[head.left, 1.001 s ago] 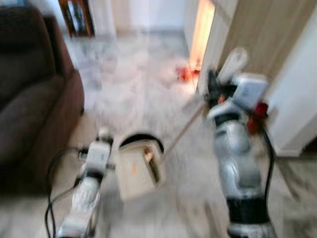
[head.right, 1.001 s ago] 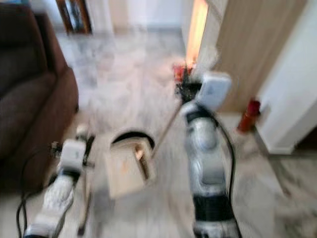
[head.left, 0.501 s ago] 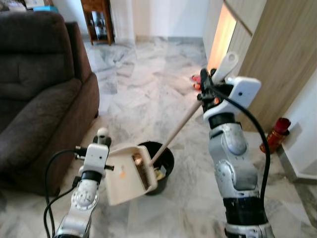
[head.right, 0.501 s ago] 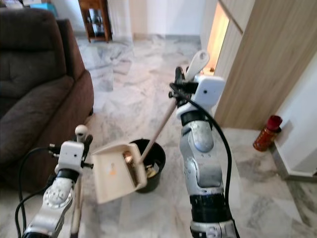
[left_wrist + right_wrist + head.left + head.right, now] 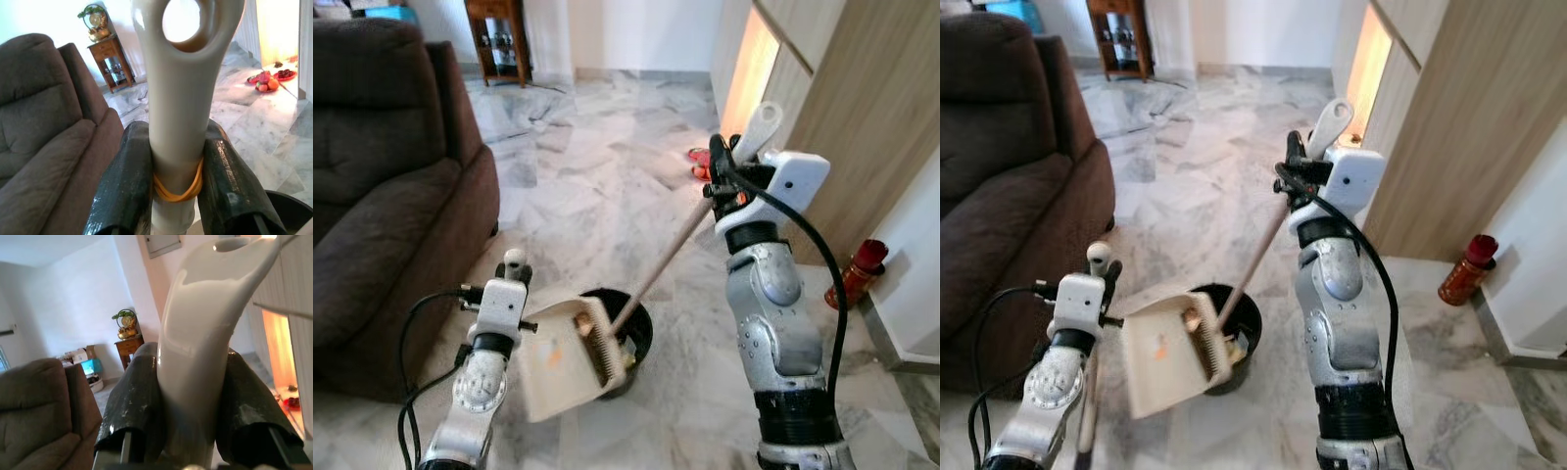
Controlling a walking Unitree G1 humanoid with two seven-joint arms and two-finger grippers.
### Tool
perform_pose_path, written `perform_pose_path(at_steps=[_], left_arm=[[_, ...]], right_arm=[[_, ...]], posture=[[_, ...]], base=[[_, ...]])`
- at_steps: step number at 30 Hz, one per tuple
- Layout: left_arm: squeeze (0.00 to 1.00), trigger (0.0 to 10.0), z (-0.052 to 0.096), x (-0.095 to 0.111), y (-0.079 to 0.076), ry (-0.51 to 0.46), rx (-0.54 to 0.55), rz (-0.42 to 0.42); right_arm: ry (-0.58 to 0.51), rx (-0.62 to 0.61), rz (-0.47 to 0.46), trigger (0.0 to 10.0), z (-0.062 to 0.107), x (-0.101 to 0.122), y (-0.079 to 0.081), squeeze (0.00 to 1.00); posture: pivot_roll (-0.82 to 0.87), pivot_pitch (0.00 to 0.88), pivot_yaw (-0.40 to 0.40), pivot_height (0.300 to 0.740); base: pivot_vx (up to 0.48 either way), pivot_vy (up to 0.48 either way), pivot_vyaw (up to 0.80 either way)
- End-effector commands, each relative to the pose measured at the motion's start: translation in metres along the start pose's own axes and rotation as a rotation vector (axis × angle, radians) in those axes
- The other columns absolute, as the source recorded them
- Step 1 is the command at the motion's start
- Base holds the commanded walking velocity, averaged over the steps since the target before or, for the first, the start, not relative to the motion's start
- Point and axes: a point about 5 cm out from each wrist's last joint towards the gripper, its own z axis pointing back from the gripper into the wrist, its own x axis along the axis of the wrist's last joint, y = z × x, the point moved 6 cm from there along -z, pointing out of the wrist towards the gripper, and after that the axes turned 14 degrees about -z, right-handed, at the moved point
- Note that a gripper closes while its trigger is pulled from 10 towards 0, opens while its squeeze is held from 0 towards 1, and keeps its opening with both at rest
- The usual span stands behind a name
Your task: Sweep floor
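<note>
On the marble floor (image 5: 597, 176), just ahead of the robot, a black bucket (image 5: 631, 328) stands with a cream dustpan (image 5: 563, 357) tilted at its near rim, the pan's toothed edge over the opening and a few orange and brown scraps on its face. Left gripper (image 5: 173, 188) is clamped on the broom's handle (image 5: 183, 98), both black fingers (image 5: 124, 191) pressing the pale stem where a yellow rubber band circles it (the handle's end loop rises above the fingers). Right gripper (image 5: 188, 423) is closed on the dustpan's handle, its fingers (image 5: 134, 401) flanking the white grip; in the head views the right arm is raised, and the shaft slants down from it to the dustpan. Brown sofa (image 5: 382, 176) occupies the robot's left side. Wood-panelled wall (image 5: 867, 117) stands on the right, with a red bottle (image 5: 859, 268) on the floor at its foot. Wooden side table (image 5: 494, 39) stands at the far wall.
</note>
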Motion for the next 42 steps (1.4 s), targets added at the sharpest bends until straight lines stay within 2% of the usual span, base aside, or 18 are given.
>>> perform_pose_path(at_steps=[1,16,21,24,31,42], left_arm=[[0.00,10.0,-0.004,0.011,0.004,-0.044,0.017,-0.001],[0.00,10.0,-0.005,0.012,0.004,-0.047,0.020,0.003],[0.00,10.0,-0.004,0.013,0.005,-0.050,0.022,0.005],[0.00,10.0,-0.005,0.013,0.005,-0.051,0.023,0.005],[0.00,10.0,-0.005,0.014,0.003,-0.056,0.015,0.013],[0.00,10.0,-0.003,0.015,-0.001,-0.063,0.001,0.011]], right_arm=[[-0.084,0.030,-0.004,10.0,-0.005,0.023,0.009,0.00],[-0.102,0.054,-0.014,10.0,-0.005,0.027,0.016,0.00],[-0.153,0.077,-0.025,10.0,-0.006,0.041,0.022,0.00],[-0.191,0.104,0.005,10.0,-0.006,0.048,0.027,0.00],[-0.187,0.133,0.053,10.0,-0.004,0.044,0.033,0.00],[-0.175,0.171,0.105,10.0,0.000,0.037,0.039,0.00]], posture=[[0.15,0.000,0.025,0.740],[0.15,0.000,0.023,0.740],[0.15,0.000,0.023,0.740],[0.15,0.000,0.024,0.740],[0.15,0.000,0.024,0.740],[0.15,0.000,0.024,0.740]], base=[[0.315,0.000,0.00],[0.313,0.000,0.00],[0.314,0.000,0.00],[0.312,0.000,0.00],[0.307,0.000,0.00],[0.000,0.000,0.00]])
